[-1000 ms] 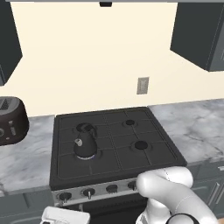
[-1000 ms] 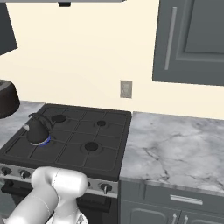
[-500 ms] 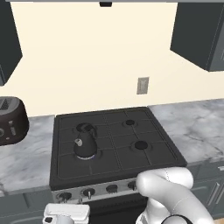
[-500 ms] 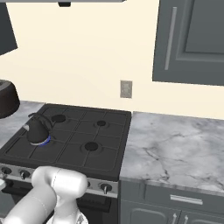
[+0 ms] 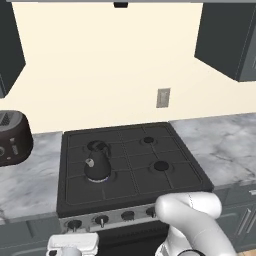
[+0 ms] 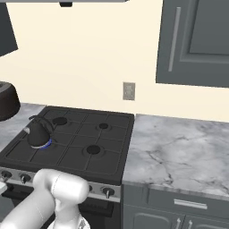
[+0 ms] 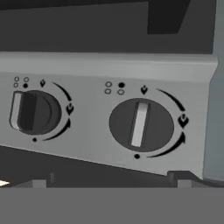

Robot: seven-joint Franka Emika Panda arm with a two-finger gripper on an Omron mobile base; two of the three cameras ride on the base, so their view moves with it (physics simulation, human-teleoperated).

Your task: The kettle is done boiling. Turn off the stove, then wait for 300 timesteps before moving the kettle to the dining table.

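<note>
Kettle on the stove as before; fingers spread wide, unchanged, before the knobs.

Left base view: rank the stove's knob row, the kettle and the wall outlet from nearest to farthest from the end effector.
The end effector sits low, in front of the stove's left side.
1. Knob row: on the silver front strip, directly ahead of it.
2. Kettle: on the front-left burner, farther back.
3. Wall outlet: on the wall behind the stove, toward the right.
</note>
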